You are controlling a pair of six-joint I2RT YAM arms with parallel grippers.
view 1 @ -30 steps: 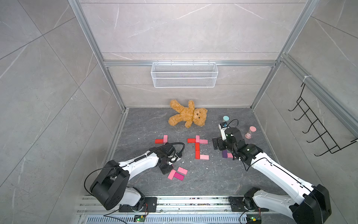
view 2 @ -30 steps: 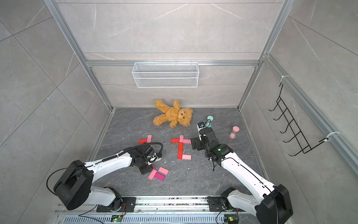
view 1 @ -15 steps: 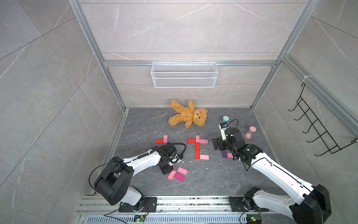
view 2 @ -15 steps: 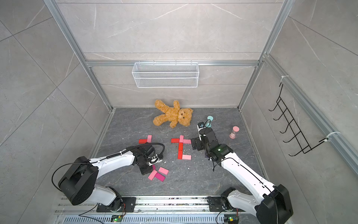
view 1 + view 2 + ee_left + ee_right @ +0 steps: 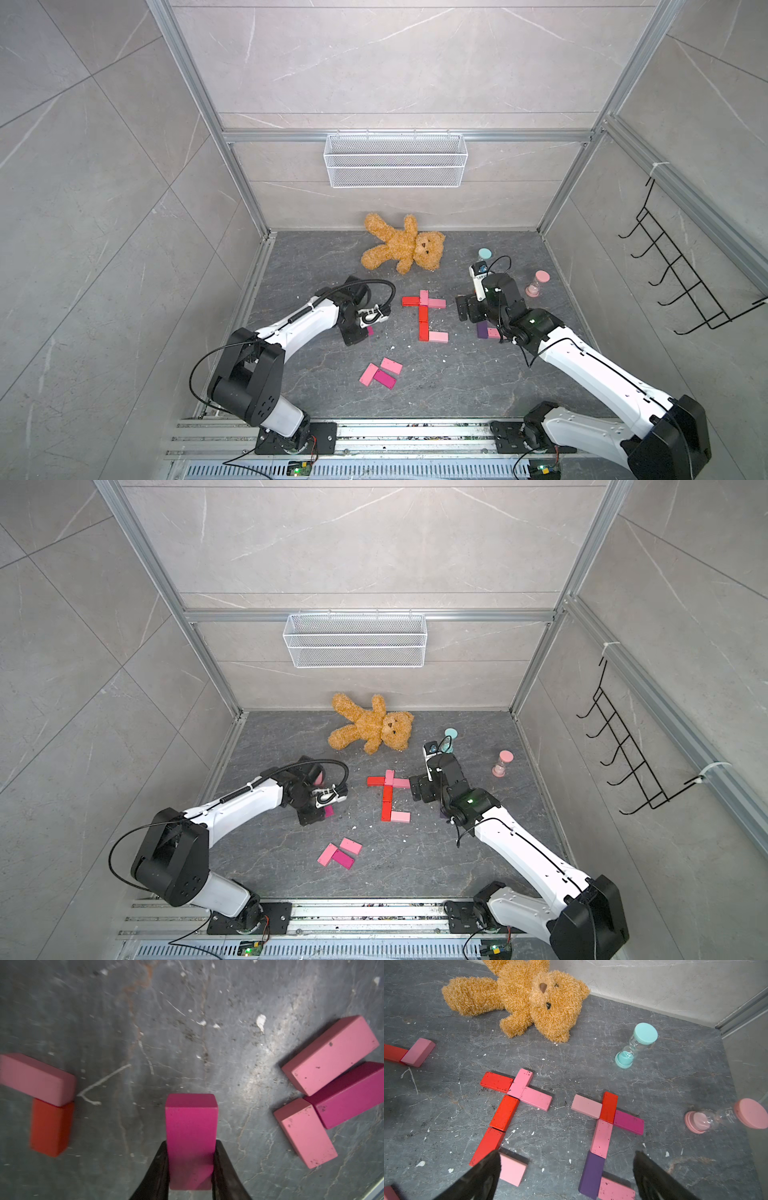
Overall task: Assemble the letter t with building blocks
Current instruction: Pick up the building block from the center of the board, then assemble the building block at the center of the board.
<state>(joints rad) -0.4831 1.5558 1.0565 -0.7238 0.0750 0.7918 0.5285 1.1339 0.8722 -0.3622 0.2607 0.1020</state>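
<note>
Apparently the step in hand is a third letter. Two letters t lie complete on the dark floor: a red and pink letter [image 5: 504, 1113] and, just beside it, a letter with a purple block [image 5: 591, 1174] in its stem. The right gripper [image 5: 567, 1154] hangs over the upper part of the latter, with its jaws wide apart and nothing between them.

The left gripper [image 5: 190, 1144] is clenched on one end of a magenta block [image 5: 191, 1118], and the rest of the block sticks out in front of the two black fingers. It is clear of the floor. This block is well to the left of the red and pink letter.

On one side of it lies the beginning of the third letter. It is a light pink block [image 5: 35, 1078] and a red block [image 5: 49, 1126] whose short end meets the pink one's long side near its end. On the other side lie three loose blocks [image 5: 332, 1053], two light pink and one magenta, touching one another.

Judging by the complete letters, the third one lacks half of the crossbar, the stem and the foot. I think the next move must carry the held block to the light pink one, turn it into line, and lay it flat so that they touch. The lying blocks look light and may slide, so the approach should be from above, and the fingers should open only when the block rests.
</note>
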